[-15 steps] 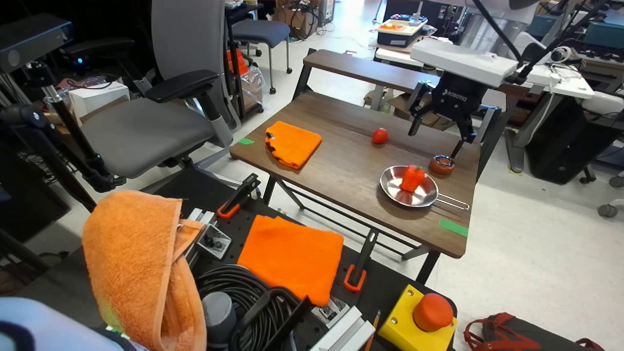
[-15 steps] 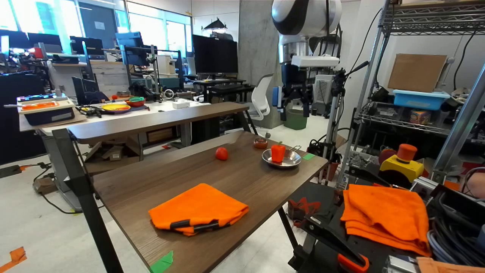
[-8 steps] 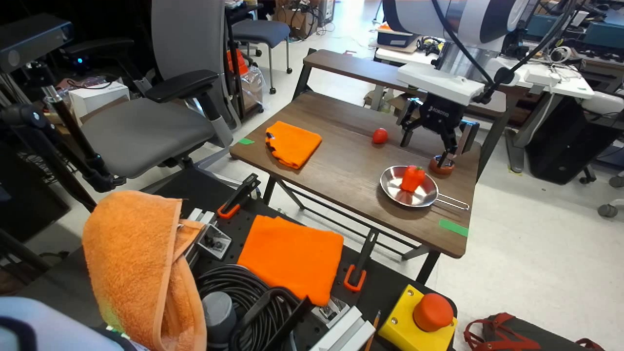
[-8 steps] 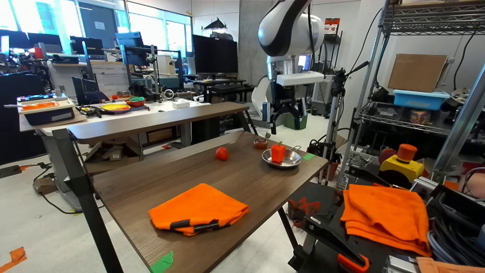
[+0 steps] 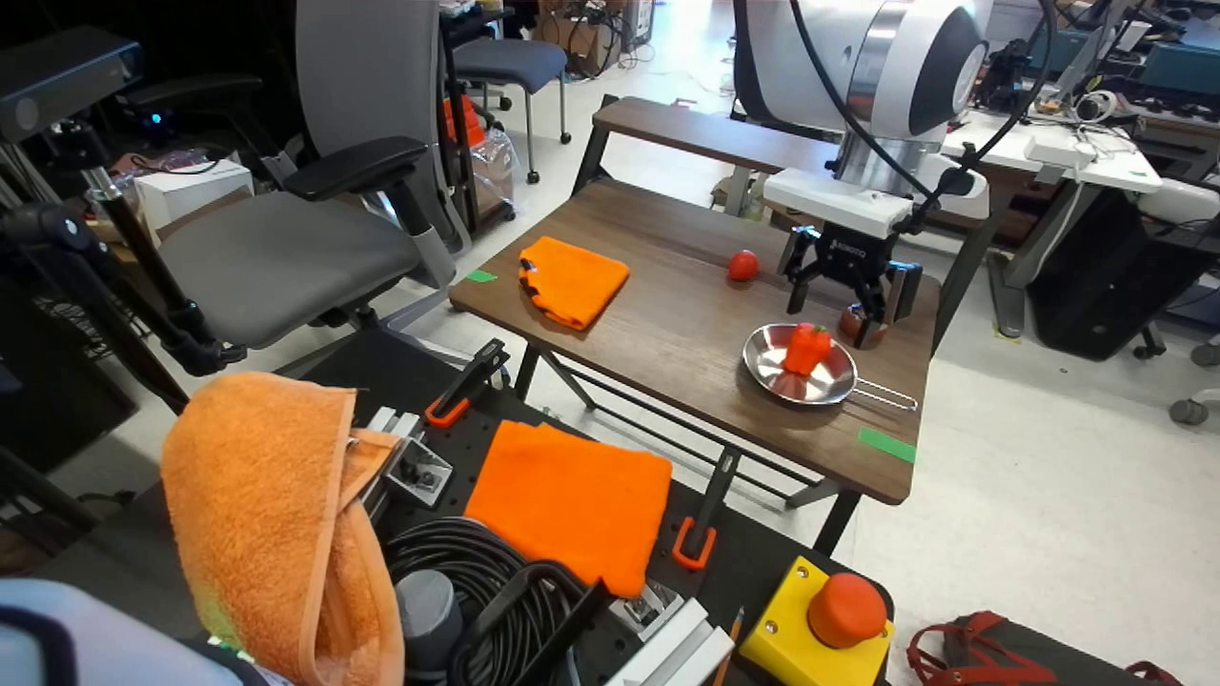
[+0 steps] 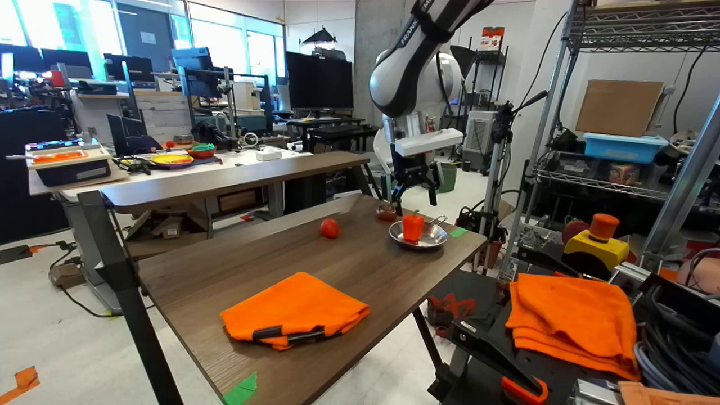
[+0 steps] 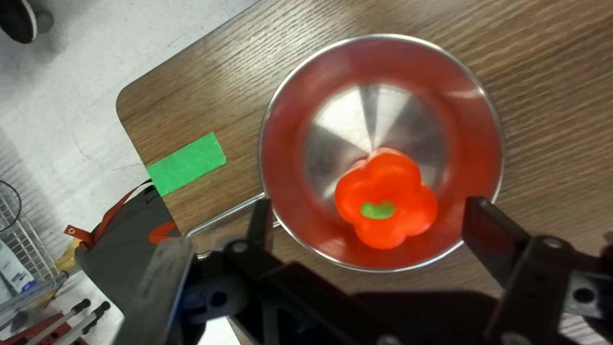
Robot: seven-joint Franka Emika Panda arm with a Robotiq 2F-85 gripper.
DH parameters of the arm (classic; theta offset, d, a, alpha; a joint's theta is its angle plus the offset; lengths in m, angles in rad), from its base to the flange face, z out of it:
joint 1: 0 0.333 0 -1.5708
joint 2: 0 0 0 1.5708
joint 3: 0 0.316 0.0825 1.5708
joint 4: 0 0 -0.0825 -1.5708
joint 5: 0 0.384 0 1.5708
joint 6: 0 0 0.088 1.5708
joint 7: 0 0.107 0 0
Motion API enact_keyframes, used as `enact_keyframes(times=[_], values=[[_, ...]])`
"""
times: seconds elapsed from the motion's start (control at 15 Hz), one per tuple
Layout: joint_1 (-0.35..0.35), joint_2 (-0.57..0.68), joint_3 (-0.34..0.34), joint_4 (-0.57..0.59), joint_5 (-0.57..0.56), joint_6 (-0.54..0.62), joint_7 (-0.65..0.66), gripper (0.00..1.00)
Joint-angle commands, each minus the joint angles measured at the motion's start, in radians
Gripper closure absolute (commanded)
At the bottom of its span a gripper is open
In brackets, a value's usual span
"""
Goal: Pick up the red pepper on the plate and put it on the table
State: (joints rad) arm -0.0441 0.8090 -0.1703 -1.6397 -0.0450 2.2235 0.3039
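Hanging above the table (image 5: 667, 329), the gripper (image 6: 415, 205) has its fingers spread wide. Only the wrist view looks straight down onto the lobed top of the pepper (image 7: 400, 191) and into the plate (image 7: 335, 120), whose inner wall looks red. Both exterior views show the pepper's side instead, along with the orange cloth (image 5: 575, 281) and round red item (image 5: 742, 266) on the table, both outside the wrist view. The pepper stands upright in the plate, near the bowl (image 6: 386, 212). It lies below the gripper, apart from it; in the wrist view it appears between the fingertips. In an exterior view, one fingertip overlaps the bowl; exact alignment over the pepper cannot be told.
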Motion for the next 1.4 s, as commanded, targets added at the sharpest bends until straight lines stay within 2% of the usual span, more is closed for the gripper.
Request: enact_keyframes(times=[0.0, 0.07, 0.13, 0.27, 0.6, 0.8, 1.07, 1.33], values=[[0.034, 0.068, -0.023, 0.079, -0.035, -0.032, 0.045, 0.0], [0.039, 0.075, -0.023, 0.085, -0.038, -0.034, 0.048, 0.02], [0.043, 0.084, -0.024, 0.093, -0.042, -0.037, 0.048, 0.27], [0.052, 0.097, -0.026, 0.105, -0.051, -0.044, 0.049, 0.3], [0.042, 0.081, -0.007, 0.112, -0.04, -0.097, 0.022, 0.68], [0.039, 0.018, 0.005, 0.068, -0.039, -0.116, -0.007, 0.7], [0.066, -0.127, 0.043, -0.033, -0.034, -0.06, -0.028, 0.7], [0.105, -0.176, 0.093, -0.029, -0.012, -0.094, 0.009, 0.7]])
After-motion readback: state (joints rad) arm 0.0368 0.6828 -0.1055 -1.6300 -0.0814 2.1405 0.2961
